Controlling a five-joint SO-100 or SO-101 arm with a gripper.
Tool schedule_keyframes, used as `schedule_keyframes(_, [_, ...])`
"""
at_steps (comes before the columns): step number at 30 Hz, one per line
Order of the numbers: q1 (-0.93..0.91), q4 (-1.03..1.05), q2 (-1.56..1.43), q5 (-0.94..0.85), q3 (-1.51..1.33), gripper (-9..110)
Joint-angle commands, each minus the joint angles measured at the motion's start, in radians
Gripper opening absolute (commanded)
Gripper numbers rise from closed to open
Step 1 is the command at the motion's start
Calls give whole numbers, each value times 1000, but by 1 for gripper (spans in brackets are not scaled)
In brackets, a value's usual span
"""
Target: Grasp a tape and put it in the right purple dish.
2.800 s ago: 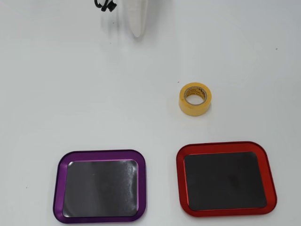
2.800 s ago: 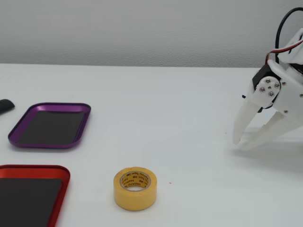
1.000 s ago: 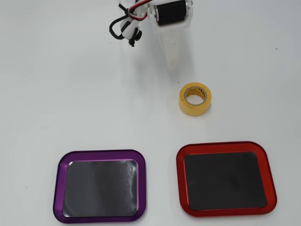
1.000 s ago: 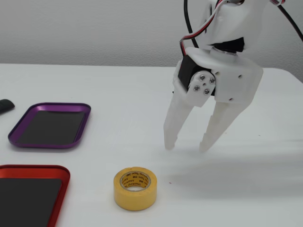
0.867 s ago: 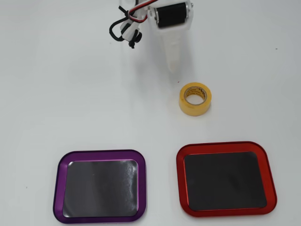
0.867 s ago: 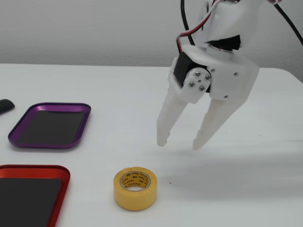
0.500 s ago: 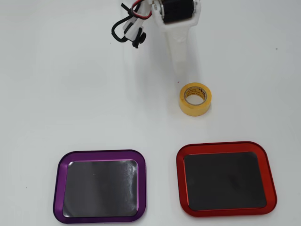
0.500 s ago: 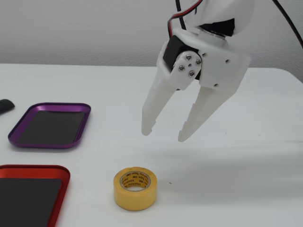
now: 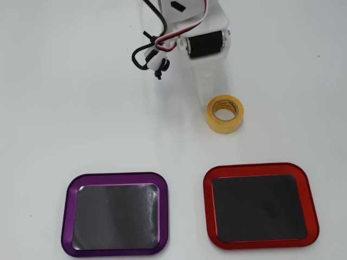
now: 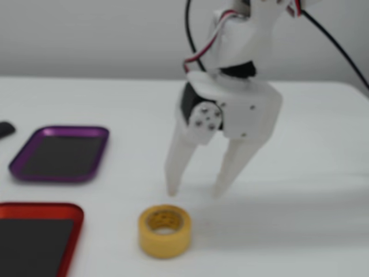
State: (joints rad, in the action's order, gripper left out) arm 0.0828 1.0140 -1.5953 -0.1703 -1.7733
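My claw [image 10: 194,191] hovers partly open, empty, just behind the tape [image 10: 164,230]; nothing grasped yet, purple dish [image 10: 21,156] empty, grasp and drop left

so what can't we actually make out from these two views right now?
- Fixed view is motion-blurred: the printing inside the tape core is unreadable.
- Overhead view: the gripper fingers overlap into one white shape, so the gap between them doesn't show there.
- Fixed view: the red tray is cut off by the left and bottom edges.
- Fixed view: a dark object at the left edge is cropped, unidentifiable.
- Both views: the arm's base is out of frame.
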Motion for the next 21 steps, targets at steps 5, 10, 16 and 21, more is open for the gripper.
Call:
schedule_keyframes(5, [51,-5,2,2,77,17])
schedule_keyframes(10, [107,-11,2,5,74,17])
schedule_keyframes(16, [121,-15,3,5,71,16])
schedule_keyframes(21, [117,-67,5,3,28,16])
